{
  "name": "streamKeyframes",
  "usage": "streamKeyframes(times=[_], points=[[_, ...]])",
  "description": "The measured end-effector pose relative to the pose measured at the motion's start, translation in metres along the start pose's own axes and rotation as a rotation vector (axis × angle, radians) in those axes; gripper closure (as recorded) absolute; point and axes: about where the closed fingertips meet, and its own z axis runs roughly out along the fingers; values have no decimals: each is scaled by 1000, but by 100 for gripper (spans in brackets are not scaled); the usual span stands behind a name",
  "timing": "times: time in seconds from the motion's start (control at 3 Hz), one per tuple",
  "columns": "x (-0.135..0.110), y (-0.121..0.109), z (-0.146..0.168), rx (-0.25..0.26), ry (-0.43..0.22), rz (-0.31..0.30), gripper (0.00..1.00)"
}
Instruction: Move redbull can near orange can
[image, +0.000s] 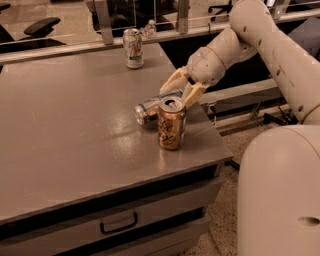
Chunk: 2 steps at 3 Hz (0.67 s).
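Note:
The redbull can (149, 108), slim, blue and silver, lies on its side on the grey table (75, 125). Its right end sits between the tan fingers (170, 80) of my gripper (181, 89), which is opening around it low over the table near the right edge. The orange can (171, 123) stands upright just in front of the redbull can, touching or almost touching it. The orange can hides part of the redbull can's right end.
A white-and-green can (133, 48) stands at the table's far edge. A small clear bottle (148, 28) sits on the ledge behind it. The table's right edge (220, 145) drops off beside the orange can. A drawer with a handle (118, 223) is below.

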Motion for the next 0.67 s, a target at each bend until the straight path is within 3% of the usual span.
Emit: streamKeyframes(times=[0.67], points=[[5,13,2,-23,20,4,14]])
